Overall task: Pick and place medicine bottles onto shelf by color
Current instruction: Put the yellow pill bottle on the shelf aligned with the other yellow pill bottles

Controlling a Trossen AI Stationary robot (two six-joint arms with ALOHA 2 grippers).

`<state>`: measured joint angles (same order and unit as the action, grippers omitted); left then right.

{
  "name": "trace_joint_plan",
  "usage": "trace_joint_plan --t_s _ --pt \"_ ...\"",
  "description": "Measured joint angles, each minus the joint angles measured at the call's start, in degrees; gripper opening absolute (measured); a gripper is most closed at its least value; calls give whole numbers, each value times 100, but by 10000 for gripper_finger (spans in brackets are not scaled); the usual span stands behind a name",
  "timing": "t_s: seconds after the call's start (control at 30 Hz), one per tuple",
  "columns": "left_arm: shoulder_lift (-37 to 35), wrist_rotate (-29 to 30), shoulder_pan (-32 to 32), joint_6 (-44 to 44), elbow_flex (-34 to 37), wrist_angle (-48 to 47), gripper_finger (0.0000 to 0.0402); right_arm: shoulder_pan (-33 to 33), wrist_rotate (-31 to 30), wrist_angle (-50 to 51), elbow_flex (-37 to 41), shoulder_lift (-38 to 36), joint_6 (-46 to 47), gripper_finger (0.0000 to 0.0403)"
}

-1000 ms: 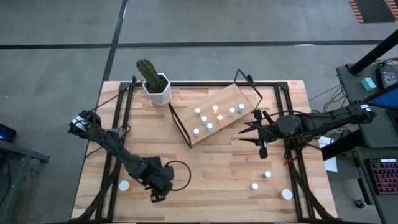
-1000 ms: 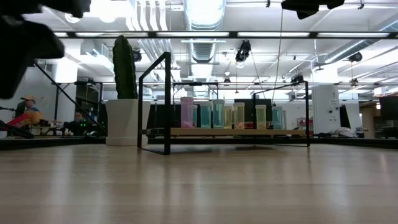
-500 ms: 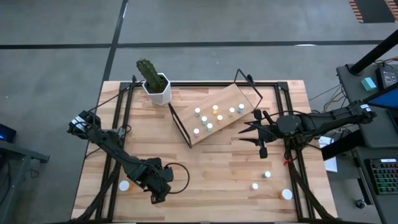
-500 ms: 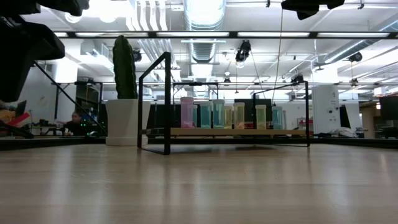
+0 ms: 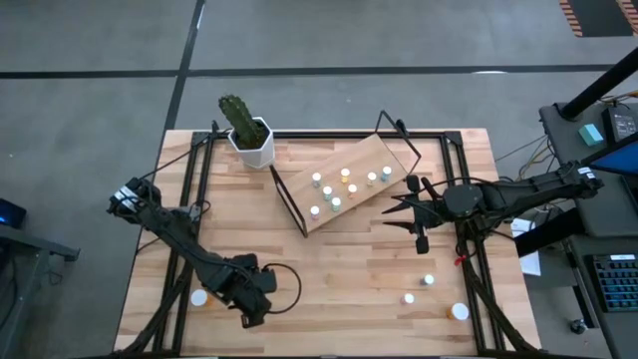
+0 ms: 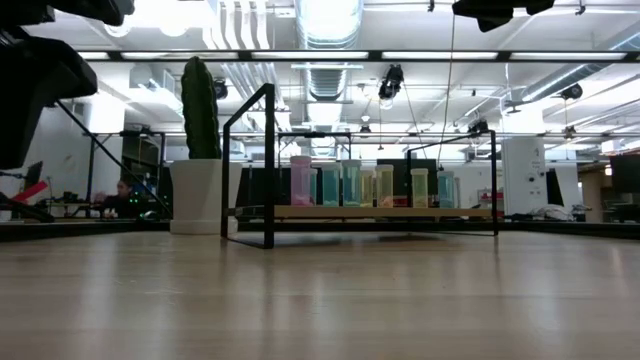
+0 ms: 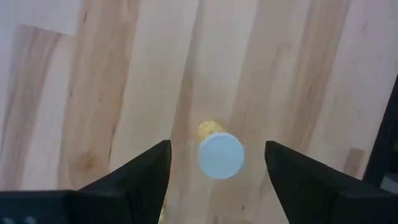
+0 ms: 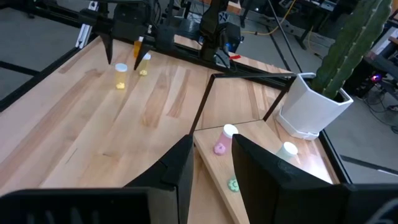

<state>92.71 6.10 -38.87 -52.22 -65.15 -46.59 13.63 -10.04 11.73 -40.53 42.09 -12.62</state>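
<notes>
My left gripper (image 5: 248, 307) hangs open near the table's near left corner, pointing down. Its fingers stand on either side of a white-capped yellow bottle (image 7: 221, 154) that stands upright on the table below them, without touching it. That bottle also shows in the right wrist view (image 8: 121, 73). Another white-capped bottle (image 5: 199, 297) stands just to its left. The light-wood shelf (image 5: 371, 158) on its black wire frame carries several bottles (image 5: 335, 189). My right gripper (image 5: 397, 211) waits open and empty, right of the shelf.
A cactus in a white pot (image 5: 249, 140) stands at the far edge, left of the shelf. Three more bottles (image 5: 429, 280) (image 5: 408, 297) (image 5: 459, 311) stand near the near right corner. Bare planks lie between the shelf and the near edge.
My left gripper has barely moved, staying open over the bottle.
</notes>
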Motion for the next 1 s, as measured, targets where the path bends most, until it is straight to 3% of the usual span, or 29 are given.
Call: trace_joint_plan --t_s 0.7,1.0 --pt "-4 -21 -50 -5 374 397 239 0 0 2 4 0 20 100" --pt "-4 -68 -52 1 379 412 173 0 0 4 4 0 21 100"
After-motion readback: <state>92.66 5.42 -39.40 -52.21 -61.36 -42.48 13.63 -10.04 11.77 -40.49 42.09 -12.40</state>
